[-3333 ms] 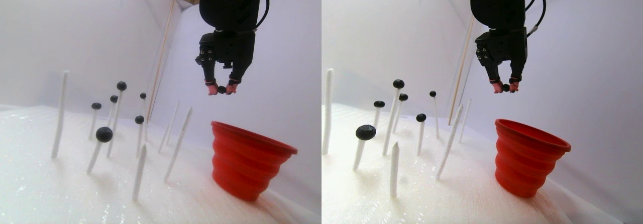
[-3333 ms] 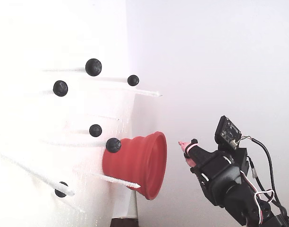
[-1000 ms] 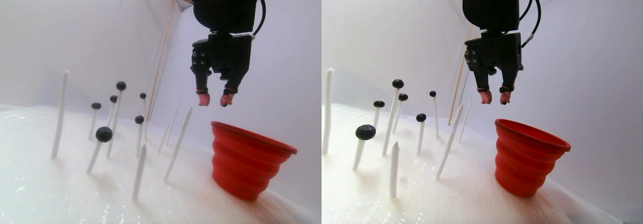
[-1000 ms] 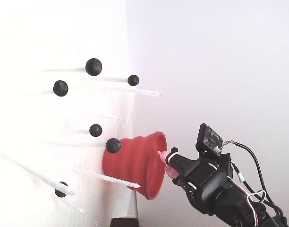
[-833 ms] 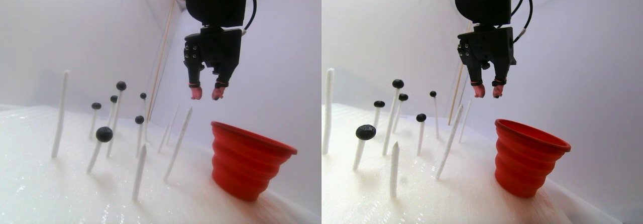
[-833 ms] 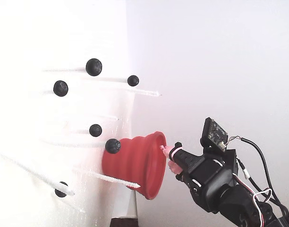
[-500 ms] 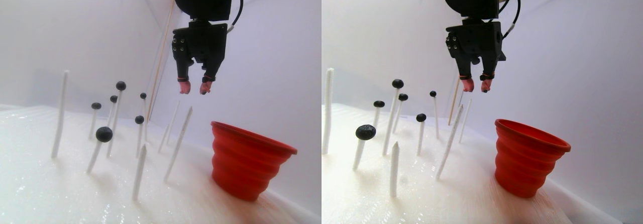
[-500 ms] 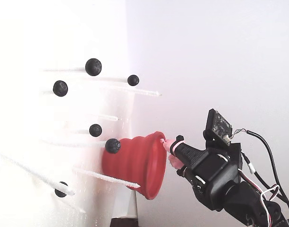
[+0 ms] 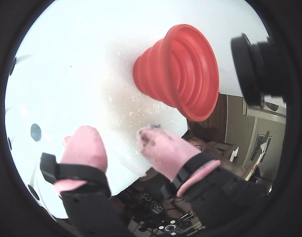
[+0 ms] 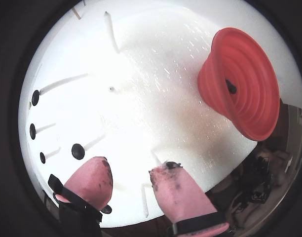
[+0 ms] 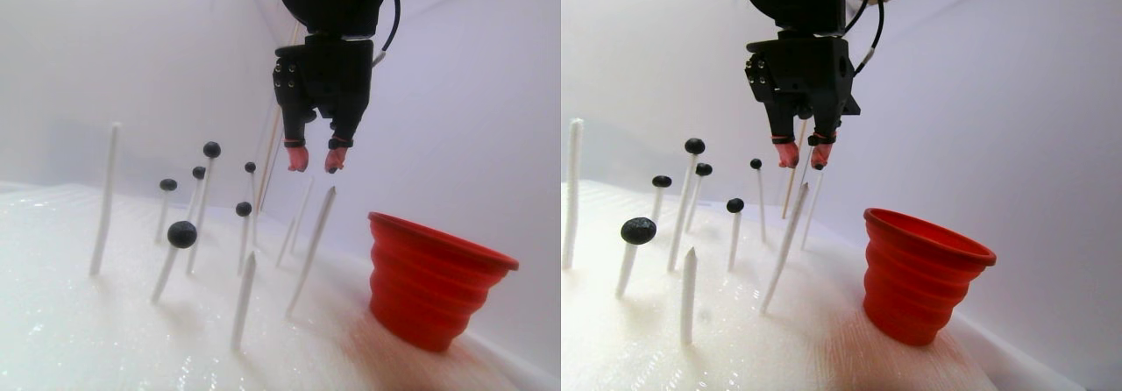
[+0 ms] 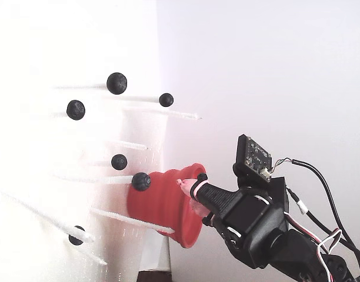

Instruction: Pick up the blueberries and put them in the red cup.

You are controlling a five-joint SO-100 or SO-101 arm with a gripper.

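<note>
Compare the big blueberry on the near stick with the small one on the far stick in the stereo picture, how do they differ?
In the stereo pair view, the big blueberry looks much larger than the small blueberry. The big blueberry sits low on a short leaning white stick, near the camera; the small blueberry sits higher and farther back, closer to the open gripper. Part of that size gap may be distance. Both are round, matte blue-black, and perched on white sticks.

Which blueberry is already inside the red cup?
The dark blueberry lying down inside the red cup in a wrist view. All the other blueberries sit on the tips of white sticks.
</note>
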